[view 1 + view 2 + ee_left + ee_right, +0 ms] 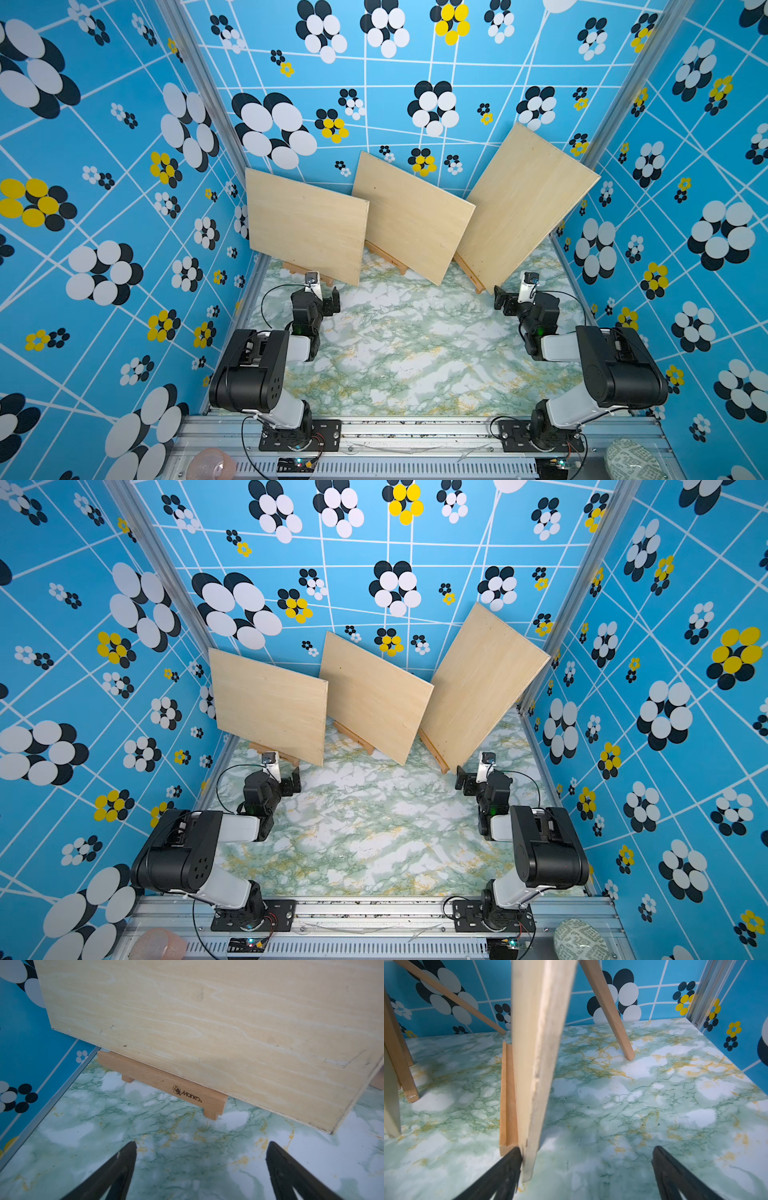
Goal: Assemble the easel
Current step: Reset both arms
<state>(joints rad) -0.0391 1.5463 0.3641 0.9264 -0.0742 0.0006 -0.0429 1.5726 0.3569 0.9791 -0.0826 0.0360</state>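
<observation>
On the near marbled table (399, 353), left gripper (201, 1145) and right gripper (586, 1150) stand wide open, empty; beyond, left board (305, 226), middle board (411, 218) and right board (523, 203) rest on easel ledges (162, 1082) before the back wall (395, 83), so assembly appears finished, nothing evidently remaining.

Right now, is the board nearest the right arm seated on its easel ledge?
Seated: the right wrist view shows the board resting behind the ledge lip, one corner overhanging its end.
</observation>
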